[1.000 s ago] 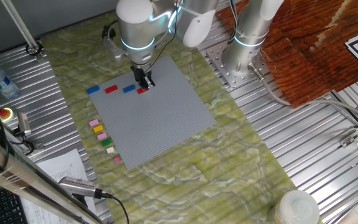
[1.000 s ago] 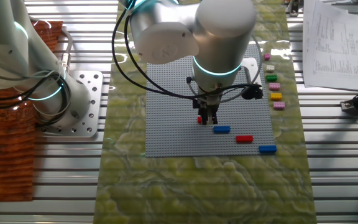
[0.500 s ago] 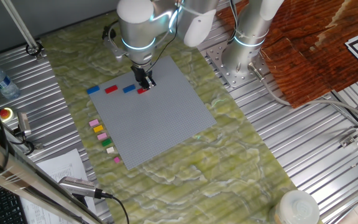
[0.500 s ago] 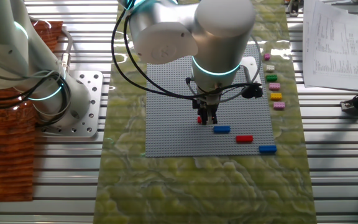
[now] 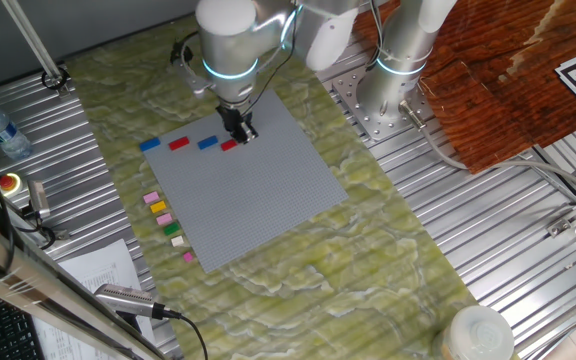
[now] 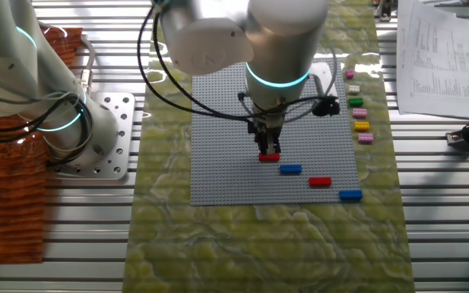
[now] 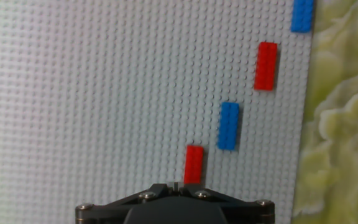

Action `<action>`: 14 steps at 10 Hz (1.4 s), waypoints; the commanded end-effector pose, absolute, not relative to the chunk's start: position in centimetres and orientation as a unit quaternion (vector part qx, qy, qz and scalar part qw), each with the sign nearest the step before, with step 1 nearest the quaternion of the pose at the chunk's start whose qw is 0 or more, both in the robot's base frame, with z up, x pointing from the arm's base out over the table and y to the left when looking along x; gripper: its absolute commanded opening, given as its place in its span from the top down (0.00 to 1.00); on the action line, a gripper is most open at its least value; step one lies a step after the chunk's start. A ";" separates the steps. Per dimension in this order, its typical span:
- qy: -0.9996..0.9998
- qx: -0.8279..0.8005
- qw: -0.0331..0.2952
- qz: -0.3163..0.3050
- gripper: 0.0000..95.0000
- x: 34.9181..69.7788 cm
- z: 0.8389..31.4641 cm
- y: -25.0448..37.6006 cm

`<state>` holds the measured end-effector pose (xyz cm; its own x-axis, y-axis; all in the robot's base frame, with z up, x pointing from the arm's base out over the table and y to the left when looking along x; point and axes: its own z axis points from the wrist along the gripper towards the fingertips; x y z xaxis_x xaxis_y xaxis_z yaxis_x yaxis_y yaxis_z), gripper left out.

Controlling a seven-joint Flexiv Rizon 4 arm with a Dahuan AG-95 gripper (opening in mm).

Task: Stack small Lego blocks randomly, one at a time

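1. We count four bricks on the grey baseplate (image 6: 226,114), in a slanted line near one edge: a red brick (image 7: 194,165), a blue brick (image 7: 229,126), a second red brick (image 7: 266,65) and a second blue brick (image 7: 302,15) at the plate's rim.
2. Off the plate, on the green marbled mat (image 5: 298,290), we count five small loose bricks in a row in one fixed view: pink (image 5: 151,198), yellow (image 5: 157,208), another pink (image 5: 164,217), green (image 5: 170,229) and cream (image 5: 177,241). A sixth small pink piece (image 5: 188,257) lies just past them.
3. The arm (image 6: 279,41) reaches down over the plate, its wrist upright and its fingers pointing straight down.
4. The gripper (image 6: 269,146) hangs just above the first red brick, at the inner end of the line.
5. In the hand view the brick lies flat on the studs, just ahead of the gripper's dark body.
6. The fingers are closed; their tips are small in the fixed views.
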<state>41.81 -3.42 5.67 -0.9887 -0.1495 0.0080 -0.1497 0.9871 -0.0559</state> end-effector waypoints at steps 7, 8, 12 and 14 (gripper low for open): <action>-0.996 0.082 -0.011 0.030 1.00 41.3 6.7 -2.5; -0.996 0.081 -0.012 0.029 1.00 41.3 6.6 -2.3; -0.998 0.062 -0.024 0.006 1.00 41.4 6.6 -2.1; -0.998 0.054 -0.043 0.011 1.00 41.5 6.4 -1.5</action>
